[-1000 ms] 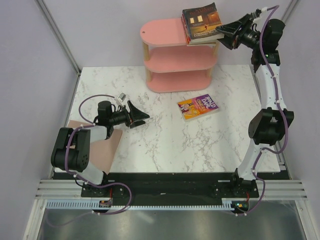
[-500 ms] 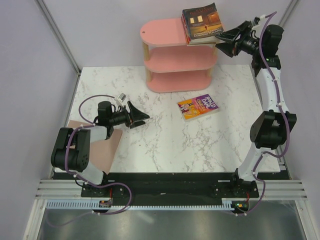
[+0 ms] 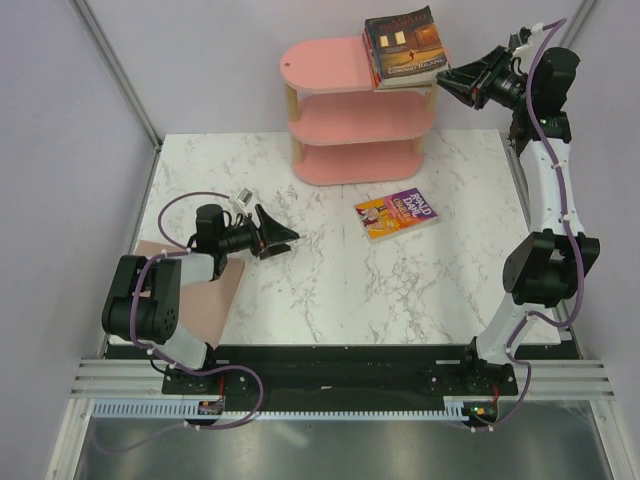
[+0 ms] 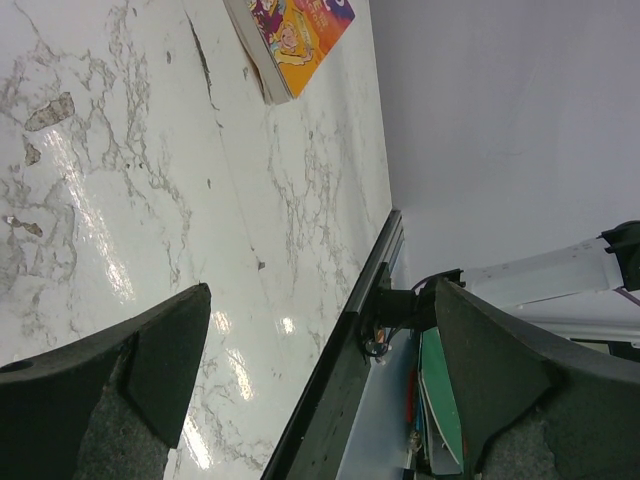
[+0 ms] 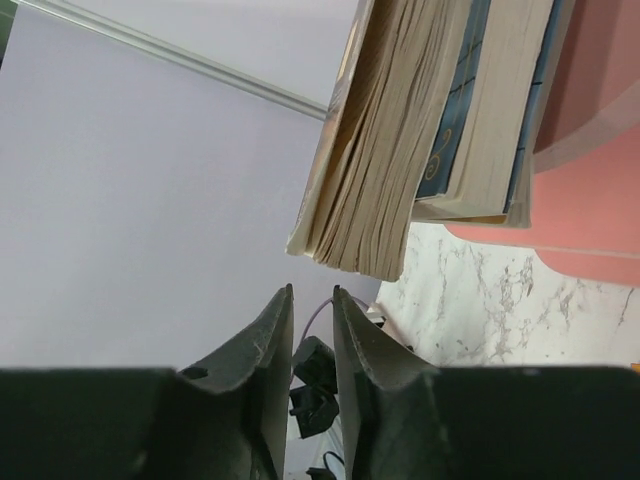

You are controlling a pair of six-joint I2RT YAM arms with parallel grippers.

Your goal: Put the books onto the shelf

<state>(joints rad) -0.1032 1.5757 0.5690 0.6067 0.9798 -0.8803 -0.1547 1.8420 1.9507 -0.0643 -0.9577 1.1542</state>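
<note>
A stack of books (image 3: 405,45) lies on the top board of the pink shelf (image 3: 320,65), overhanging its right end. My right gripper (image 3: 447,80) hovers just right of that stack. In the right wrist view its jaws (image 5: 311,290) stand a narrow gap apart with nothing between them, and the books' page edges (image 5: 400,150) hang just beyond the tips, beside the shelf's board (image 5: 600,200). The purple-yellow Roald Dahl book (image 3: 397,213) lies flat on the table. My left gripper (image 3: 290,238) rests low at the left, wide open and empty (image 4: 322,290), pointing toward that book (image 4: 295,35).
A plain tan-pink sheet (image 3: 205,300) lies under the left arm at the table's left edge. The marble table (image 3: 350,290) has side walls left and right. The shelf's two lower boards (image 3: 360,125) hold nothing that I can see.
The right arm has drawn back slightly to the right of the stack, and its jaws have narrowed. The books and the left arm have not moved.
</note>
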